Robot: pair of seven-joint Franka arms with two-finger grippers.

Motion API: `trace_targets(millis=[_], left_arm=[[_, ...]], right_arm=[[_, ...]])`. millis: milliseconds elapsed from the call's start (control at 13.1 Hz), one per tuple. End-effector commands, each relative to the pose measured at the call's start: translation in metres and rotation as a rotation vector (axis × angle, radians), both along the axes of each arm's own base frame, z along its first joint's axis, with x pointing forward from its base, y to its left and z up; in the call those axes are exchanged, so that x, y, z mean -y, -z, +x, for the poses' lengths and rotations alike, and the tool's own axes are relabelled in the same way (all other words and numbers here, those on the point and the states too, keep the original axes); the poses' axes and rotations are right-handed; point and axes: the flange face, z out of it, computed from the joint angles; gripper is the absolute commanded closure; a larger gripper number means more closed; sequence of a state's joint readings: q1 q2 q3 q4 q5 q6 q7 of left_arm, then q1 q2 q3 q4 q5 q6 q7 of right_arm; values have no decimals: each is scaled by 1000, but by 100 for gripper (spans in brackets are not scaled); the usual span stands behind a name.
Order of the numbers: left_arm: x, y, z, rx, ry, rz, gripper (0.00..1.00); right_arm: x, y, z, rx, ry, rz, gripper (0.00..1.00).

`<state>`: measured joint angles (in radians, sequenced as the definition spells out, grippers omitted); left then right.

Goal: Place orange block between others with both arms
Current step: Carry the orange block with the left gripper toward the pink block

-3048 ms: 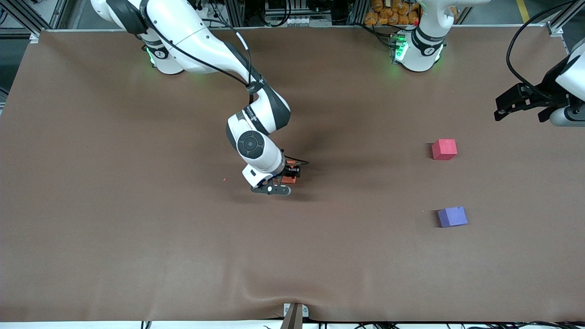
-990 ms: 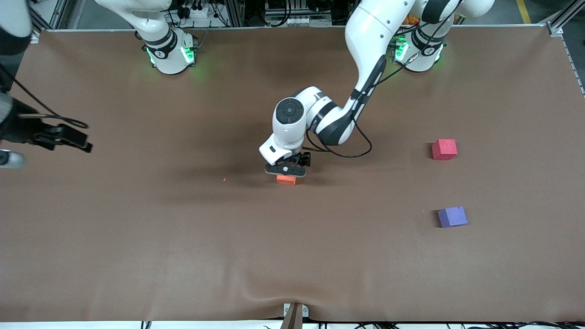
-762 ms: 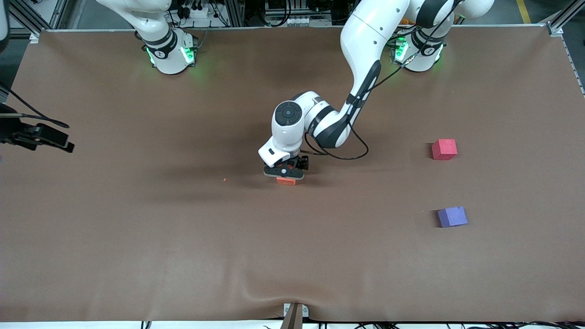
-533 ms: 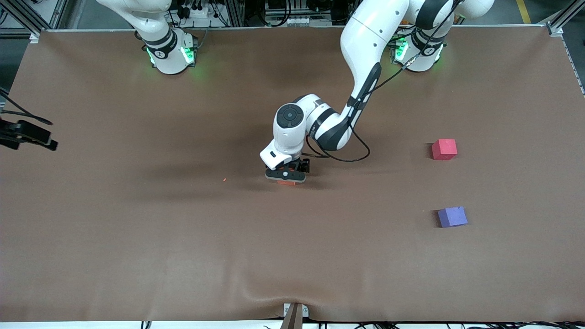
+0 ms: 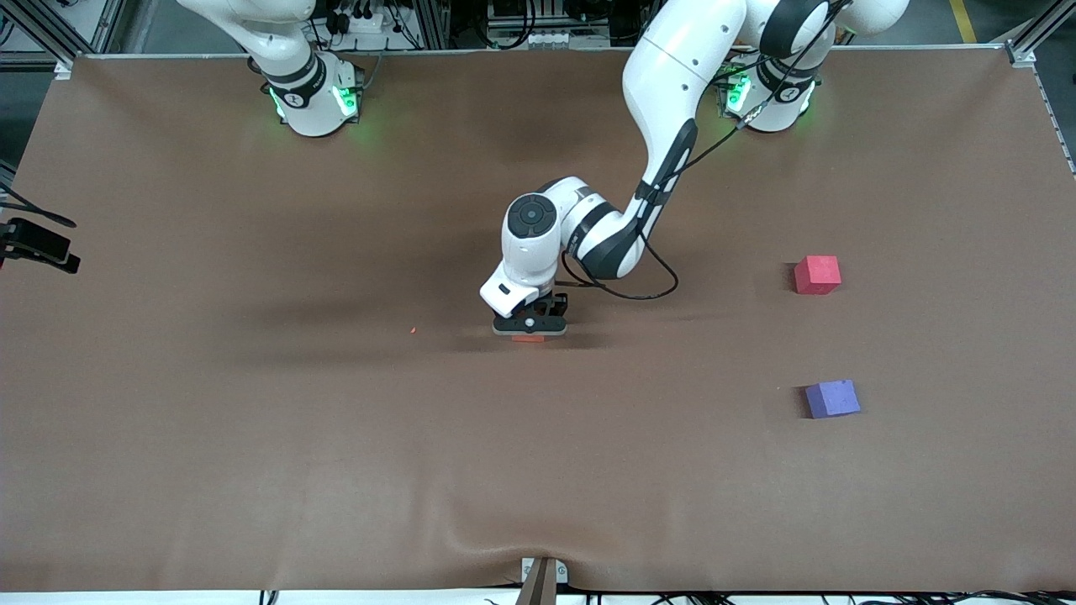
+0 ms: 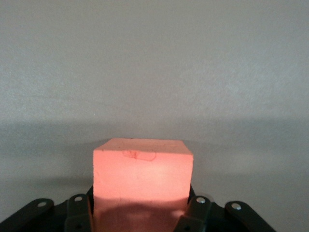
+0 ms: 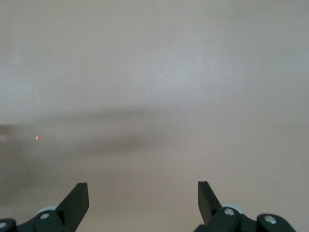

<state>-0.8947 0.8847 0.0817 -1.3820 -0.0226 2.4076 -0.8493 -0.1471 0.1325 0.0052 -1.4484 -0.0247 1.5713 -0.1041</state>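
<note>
The orange block [image 5: 528,339] rests on the table's middle, only a sliver of it showing under my left gripper [image 5: 530,324]. The left wrist view has the orange block [image 6: 142,169] filling the space between the fingers of my left gripper [image 6: 139,212], which is shut on it. The pinkish-red cube [image 5: 817,275] and the purple-blue cube [image 5: 832,398] sit apart toward the left arm's end, the purple-blue one nearer the front camera. My right gripper [image 5: 38,244] hangs over the table's edge at the right arm's end, and my right gripper [image 7: 142,186] is open over bare cloth.
A brown cloth [image 5: 252,462] covers the whole table, with a raised fold [image 5: 504,538] near the front edge by a metal bracket [image 5: 542,576]. A tiny orange crumb [image 5: 413,330] lies beside the block, toward the right arm's end; the crumb [image 7: 37,138] also shows in the right wrist view.
My left gripper came down over the orange block and shut on it. The right arm drew back toward its end of the table, nearly out of the front view.
</note>
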Motion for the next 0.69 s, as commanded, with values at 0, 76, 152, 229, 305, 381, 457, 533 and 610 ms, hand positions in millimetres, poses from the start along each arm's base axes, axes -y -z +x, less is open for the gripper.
trace_targets(millis=[0, 76, 152, 229, 305, 381, 457, 533, 610], left_arm=[[-20, -36, 27, 28, -73, -23, 100], [-40, -50, 41, 19, -112, -17, 100], [-63, -60, 55, -14, -150, 15, 100], [-94, -67, 72, -46, -181, 52, 100], [-123, -75, 87, -72, -219, 72, 100], [-157, -91, 101, -79, -244, 72, 100], [-194, -103, 110, -86, -256, 73, 100], [-239, -114, 119, -100, -258, 70, 100], [-272, -121, 120, -113, -238, 70, 100]], right_arm=[[-7, -1, -11, -24, -10, 10, 0], [-9, 1, -13, -42, -8, 31, 0], [-11, 1, -13, -44, -8, 50, 0], [-12, 1, -13, -44, -8, 56, 0], [-14, 2, -13, -46, -10, 56, 0], [-16, 2, -13, -46, -19, 56, 0], [-17, 1, -13, -43, -25, 56, 0], [-16, 1, -12, -43, -25, 55, 0], [-16, 2, -12, -45, -25, 55, 0]])
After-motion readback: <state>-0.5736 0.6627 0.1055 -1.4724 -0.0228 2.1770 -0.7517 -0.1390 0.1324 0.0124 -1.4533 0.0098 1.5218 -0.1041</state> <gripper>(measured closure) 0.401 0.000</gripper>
